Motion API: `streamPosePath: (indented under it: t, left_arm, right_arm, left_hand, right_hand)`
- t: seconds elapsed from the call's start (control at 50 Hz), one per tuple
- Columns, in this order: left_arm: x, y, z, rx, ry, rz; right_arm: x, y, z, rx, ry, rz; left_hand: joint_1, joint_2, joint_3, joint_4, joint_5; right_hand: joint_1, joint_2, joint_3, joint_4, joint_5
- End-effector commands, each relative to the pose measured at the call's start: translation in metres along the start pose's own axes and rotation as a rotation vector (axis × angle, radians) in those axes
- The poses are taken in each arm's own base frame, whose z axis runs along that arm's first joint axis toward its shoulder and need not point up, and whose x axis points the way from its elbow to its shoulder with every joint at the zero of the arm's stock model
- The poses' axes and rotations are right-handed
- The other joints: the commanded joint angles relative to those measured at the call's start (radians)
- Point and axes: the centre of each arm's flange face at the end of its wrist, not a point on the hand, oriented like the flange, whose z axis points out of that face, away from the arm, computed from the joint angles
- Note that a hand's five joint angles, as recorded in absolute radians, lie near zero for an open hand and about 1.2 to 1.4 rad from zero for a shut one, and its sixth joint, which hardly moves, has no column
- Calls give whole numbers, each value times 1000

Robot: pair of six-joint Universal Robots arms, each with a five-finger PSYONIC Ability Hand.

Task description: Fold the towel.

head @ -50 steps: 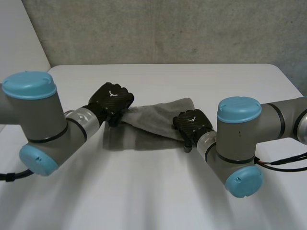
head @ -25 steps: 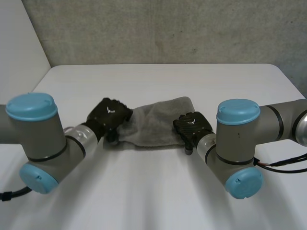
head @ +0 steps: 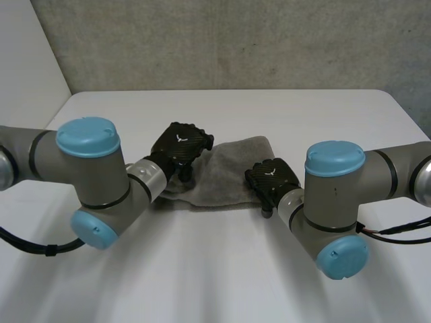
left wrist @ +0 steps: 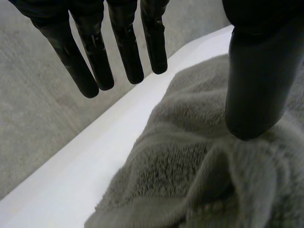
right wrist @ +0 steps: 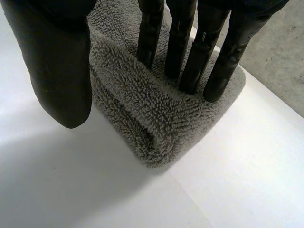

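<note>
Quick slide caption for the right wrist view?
Right hand rests straight fingers on the folded grey towel, thumb beside it over the white table.

Grey terry towel (head: 225, 176), thick and fuzzy, with a looped pile. Lies on the white table (head: 283, 114) near its middle, doubled over into a rough, squat rectangle, wider than deep. Shows a rounded far right corner and a softly wrinkled top layer. Ends on the right in a plump, rolled fold, two layers stacked with their edges nearly even. Bunches at the left end into loose ridges with a puckered hem, less tidy than the right.
</note>
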Motion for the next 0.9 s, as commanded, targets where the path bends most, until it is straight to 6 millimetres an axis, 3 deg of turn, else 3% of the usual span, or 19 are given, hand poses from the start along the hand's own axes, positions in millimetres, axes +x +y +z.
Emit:
streamPosePath:
  t: [0.02,0.12,0.16,0.22,0.38,0.52,0.68,0.9]
  left_arm:
    - [0,17,9,-35,-6,-15]
    - [-12,25,10,-63,-68,-18]
    - [-34,36,7,-111,-143,-29]
    - [-44,46,-1,-161,-173,-48]
    - [-37,60,-17,-219,-156,-67]
    - [-35,67,-19,-237,-152,-72]
    - [-37,66,-16,-212,-161,-62]
    - [-36,65,-17,-209,-161,-61]
  right_arm:
    - [-1,3,3,-5,0,0]
    - [-1,5,4,-8,-1,-2]
    - [-1,5,5,-3,3,-1]
    - [4,8,8,-3,16,-12]
    - [7,14,12,-4,42,-65]
    - [15,10,12,-1,101,-79]
    - [27,8,8,-4,128,-72]
    - [23,17,15,1,108,-71]
  left_hand:
    - [-95,-95,-92,-99,-252]
    - [-95,-95,-92,-99,-252]
    - [-95,-95,-92,-99,-252]
    - [-95,-95,-92,-99,-252]
    - [-95,-95,-92,-99,-252]
    - [-95,-95,-92,-99,-252]
    - [-95,-95,-92,-99,-252]
    - [-101,-101,-98,-105,-258]
  right_hand:
    - [8,16,11,10,4]
    - [11,19,14,13,7]
    - [28,37,31,31,25]
    - [46,54,49,48,42]
    - [125,133,128,128,122]
    - [125,134,128,128,122]
    - [107,116,111,110,104]
    - [166,175,169,169,163]
